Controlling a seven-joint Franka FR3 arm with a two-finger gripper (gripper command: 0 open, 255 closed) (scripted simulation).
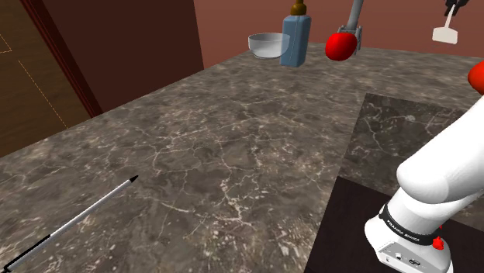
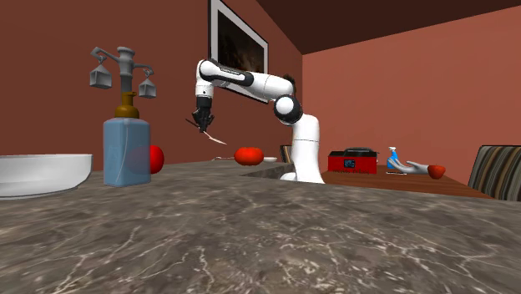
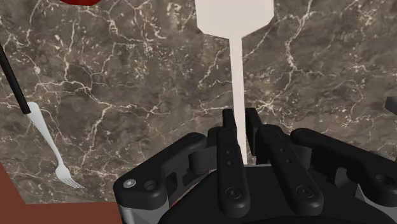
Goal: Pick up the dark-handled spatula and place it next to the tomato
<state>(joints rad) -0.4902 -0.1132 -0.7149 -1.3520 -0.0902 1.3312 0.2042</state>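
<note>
Jaws tight on the pale spatula [image 3: 236,76] above marble counter [image 3: 127,95]; in wrist view, a fork [image 3: 46,132].

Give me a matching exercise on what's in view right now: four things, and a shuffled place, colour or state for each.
Things:
1. spatula
2. soap dispenser
3. bowl
4. fork

Descriptions:
A. blue
B. lying flat on the counter
C. pale, beside the soap dispenser
D. clasped in the end effector

Pairs: 1-D, 2-A, 3-C, 4-B
</note>
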